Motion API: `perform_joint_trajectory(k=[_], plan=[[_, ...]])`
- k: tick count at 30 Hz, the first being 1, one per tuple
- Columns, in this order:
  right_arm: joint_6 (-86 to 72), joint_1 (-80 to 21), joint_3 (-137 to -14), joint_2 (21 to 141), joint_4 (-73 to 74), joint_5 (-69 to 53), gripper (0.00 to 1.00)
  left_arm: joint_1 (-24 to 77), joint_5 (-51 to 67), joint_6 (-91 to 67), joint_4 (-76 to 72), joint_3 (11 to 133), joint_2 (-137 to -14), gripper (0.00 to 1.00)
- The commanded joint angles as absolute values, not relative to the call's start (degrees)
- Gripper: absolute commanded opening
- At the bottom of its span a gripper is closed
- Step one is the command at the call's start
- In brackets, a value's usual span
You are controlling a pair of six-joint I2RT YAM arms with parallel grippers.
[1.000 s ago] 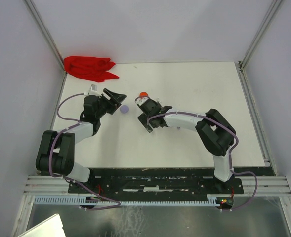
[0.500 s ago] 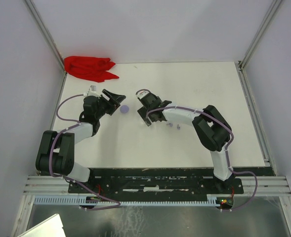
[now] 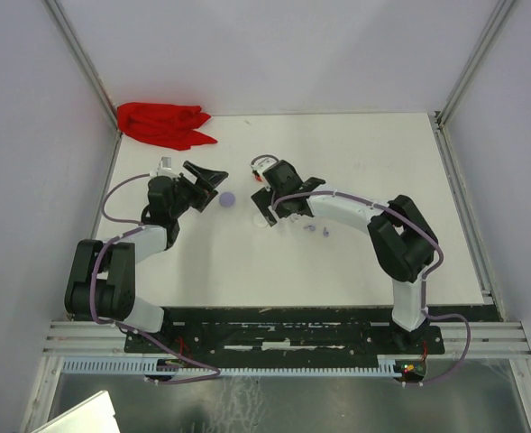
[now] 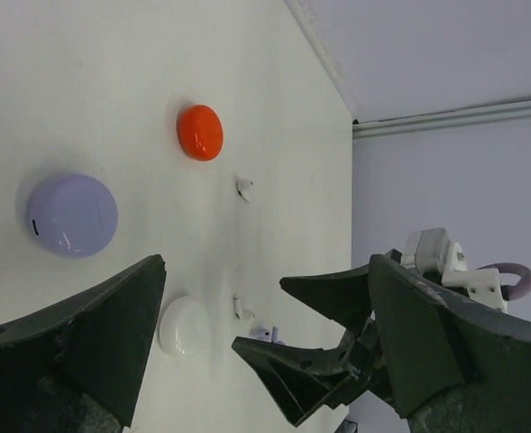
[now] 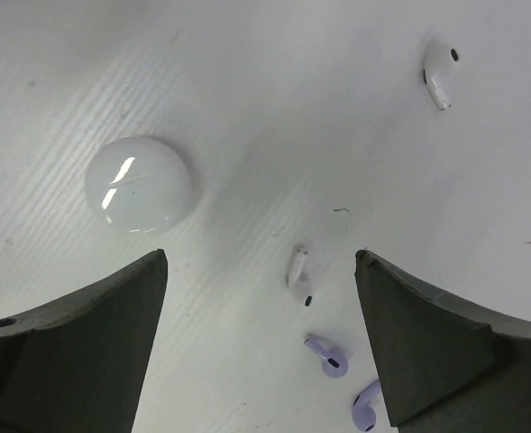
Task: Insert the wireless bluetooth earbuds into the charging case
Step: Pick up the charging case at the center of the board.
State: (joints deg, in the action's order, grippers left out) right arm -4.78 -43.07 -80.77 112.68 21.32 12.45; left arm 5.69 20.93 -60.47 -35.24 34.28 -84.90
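Right claw [image 5: 260,271] wide over whitish earbud [image 5: 298,275], long axis up-down in wrist view, left claw [image 4: 265,266] wide

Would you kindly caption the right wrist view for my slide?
Open jaws over a white round case, two white earbuds and two purple earbuds.

The counter [image 5: 247,108] is white and matt, with a fine ribbed grain up close. The white charging case [image 5: 139,185] is glossy plastic with bright highlights. The orange case [image 4: 200,132] shines likewise, while the purple case [image 4: 71,215] looks smooth and satin. The white earbuds [image 5: 298,275] and purple earbuds [image 5: 326,354] are smooth hard plastic. The fingers [image 5: 67,361] of the right tool [image 5: 260,260] are dark, matt, faintly grainy plastic. The red cloth [image 3: 161,124] is soft, crumpled fabric.
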Motion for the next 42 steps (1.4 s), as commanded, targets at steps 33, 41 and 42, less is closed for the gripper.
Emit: perform_joint_trajectory(k=[33, 41, 42], plan=[[-1.2, -46.1, -93.7, 122.9, 25.6, 0.0, 0.83, 3.2, 25.7, -63.8, -37.8, 32.9, -78.5, 0.95], [-1.3, -46.0, -93.9, 124.1, 25.2, 0.2, 0.77, 2.8, 25.8, -63.8, -37.8, 32.6, -78.1, 0.95], [-1.4, -46.0, -94.0, 124.3, 25.2, 0.3, 0.76, 2.7, 25.8, -63.7, -37.8, 32.6, -78.1, 0.95]])
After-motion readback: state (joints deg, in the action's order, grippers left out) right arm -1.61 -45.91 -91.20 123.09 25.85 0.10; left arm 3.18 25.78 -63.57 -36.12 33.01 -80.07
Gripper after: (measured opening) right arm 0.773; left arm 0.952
